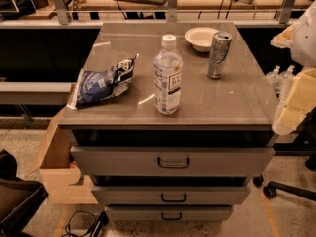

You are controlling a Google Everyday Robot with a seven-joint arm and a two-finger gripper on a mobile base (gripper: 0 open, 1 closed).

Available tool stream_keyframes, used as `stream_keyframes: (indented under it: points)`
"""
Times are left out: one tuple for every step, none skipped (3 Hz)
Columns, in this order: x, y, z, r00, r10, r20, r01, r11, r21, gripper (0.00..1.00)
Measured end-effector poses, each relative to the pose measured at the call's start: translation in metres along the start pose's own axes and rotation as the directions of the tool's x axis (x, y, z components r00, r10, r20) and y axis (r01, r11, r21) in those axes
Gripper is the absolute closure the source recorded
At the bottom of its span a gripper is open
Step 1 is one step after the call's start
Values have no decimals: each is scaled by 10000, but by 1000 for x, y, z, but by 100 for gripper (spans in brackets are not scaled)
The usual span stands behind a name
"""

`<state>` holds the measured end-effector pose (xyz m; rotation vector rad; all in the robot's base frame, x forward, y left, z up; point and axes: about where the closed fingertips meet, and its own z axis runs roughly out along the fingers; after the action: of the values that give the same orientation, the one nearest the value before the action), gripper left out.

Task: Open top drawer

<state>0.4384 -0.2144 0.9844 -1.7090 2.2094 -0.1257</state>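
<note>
Behind the cabinet runs a wooden counter strung with cables. On the grey bench (222, 102) stand a water bottle (167, 75), a can (218, 55) and a bowl (201, 37). Under its front edge sits the top drawer (113, 163), its dark handle (173, 162) untouched. My claw (295, 100) hangs off the bench's right side, well apart from that handle; it is fully open. I judge this the approach: next, down and left to the handle, grip, pull straight out.
</note>
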Motion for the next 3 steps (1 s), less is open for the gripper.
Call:
stream_keyframes:
  points:
    - [-1,-1,0,10000,-28,18,28,10000,23,0]
    - [8,16,14,9998,-132,141,133,9998,-114,0]
    - [28,57,39,9977,-403,543,412,9990,-151,0]
